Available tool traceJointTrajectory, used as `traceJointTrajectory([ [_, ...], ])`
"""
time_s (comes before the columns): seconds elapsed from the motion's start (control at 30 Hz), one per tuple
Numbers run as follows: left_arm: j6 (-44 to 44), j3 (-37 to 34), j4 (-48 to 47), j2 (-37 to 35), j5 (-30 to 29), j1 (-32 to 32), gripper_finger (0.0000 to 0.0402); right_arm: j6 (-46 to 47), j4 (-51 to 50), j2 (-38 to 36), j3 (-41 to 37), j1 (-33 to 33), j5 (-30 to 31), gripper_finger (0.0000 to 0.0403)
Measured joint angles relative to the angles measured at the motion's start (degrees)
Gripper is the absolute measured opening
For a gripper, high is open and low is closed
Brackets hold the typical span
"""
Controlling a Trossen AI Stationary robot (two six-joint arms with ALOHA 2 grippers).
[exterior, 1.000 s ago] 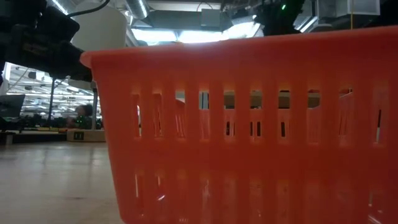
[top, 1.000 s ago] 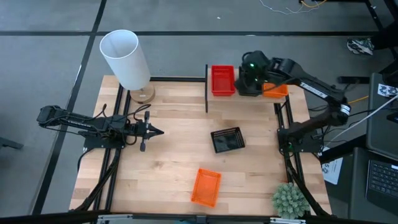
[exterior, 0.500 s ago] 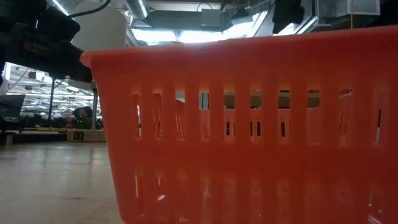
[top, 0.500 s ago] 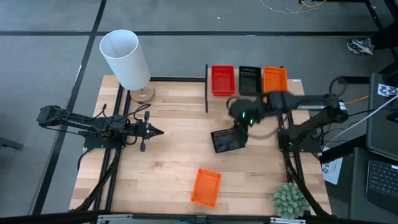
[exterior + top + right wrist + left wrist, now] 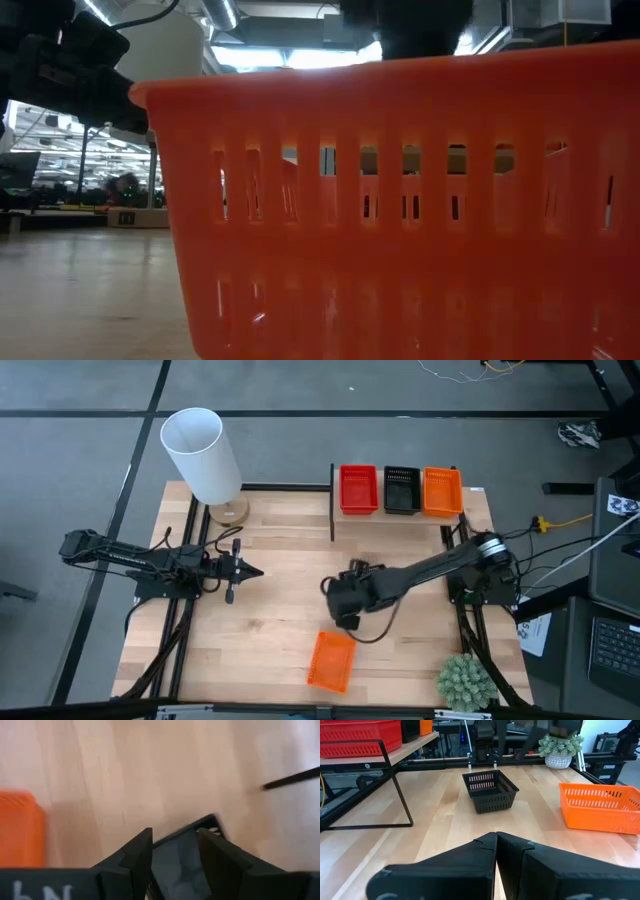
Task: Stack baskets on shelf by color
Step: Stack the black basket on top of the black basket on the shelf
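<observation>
The right gripper (image 5: 345,595) hangs over the middle of the table (image 5: 280,620), directly above the loose black basket (image 5: 490,790), which the arm hides from overhead. In the right wrist view the basket (image 5: 187,845) sits between and beyond the two fingers (image 5: 135,855). They stand apart with a clear gap, both well above the basket.

A loose orange basket (image 5: 331,660) lies nearer the front edge of the table, a little forward of that gripper and apart from it. It fills the low view (image 5: 400,210).

On the shelf (image 5: 470,500) at the back sit three baskets in a row, side by side: red (image 5: 358,490), black (image 5: 401,490), and orange (image 5: 442,491).

The left gripper (image 5: 245,570) waits at the left side of the table, well away from every basket, its fingers (image 5: 470,855) pressed together on nothing.

A white cylinder (image 5: 200,455) stands at the back left corner, and a small plant (image 5: 465,680) at the front right.
</observation>
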Motion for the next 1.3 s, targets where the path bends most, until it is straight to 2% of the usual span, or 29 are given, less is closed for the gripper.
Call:
traceJointTrajectory([
  [0.17, 0.0, 0.0, 0.0, 0.0, 0.0, 0.0, 0.0, 0.3, -4.9, 5.1, -0.1, -0.7, -2.7, 0.0158],
  [0.27, 0.0, 0.0, 0.0, 0.0, 0.0, 0.0, 0.0, 3.9, -13.1, 5.4, 0.0, -0.7, -2.8, 0.0158],
  [0.47, 0.0, 0.0, 0.0, 0.0, 0.0, 0.0, 0.0, 11.7, -28.4, 5.4, 0.0, 0.3, -9.9, 0.0158],
  [0.63, 0.0, 0.0, 0.0, 0.0, 0.0, 0.0, 0.0, 11.9, -29.5, 5.4, 0.0, 2.4, -17.2, 0.0158],
  [0.8, 0.0, 0.0, 0.0, 0.0, 0.0, 0.0, 0.0, 10.6, -26.8, 5.4, -4.3, 2.9, -18.5, 0.0158],
  [0.93, 0.1, 0.0, 0.0, 0.0, 0.0, 0.0, 0.0, 10.2, -23.6, 5.5, -11.4, 1.8, -16.3, 0.0158],
  [1.1, 0.1, 0.0, 0.0, 0.0, 0.0, 0.0, 0.0, 12.5, -24.8, 5.5, -17.3, -0.3, -2.2, 0.0158],
  [1.3, 0.1, 0.0, 0.0, 0.0, 0.0, 0.0, 0.0, 16.8, -26.7, 5.4, -15.6, -1.2, 8.7, 0.0158],
])
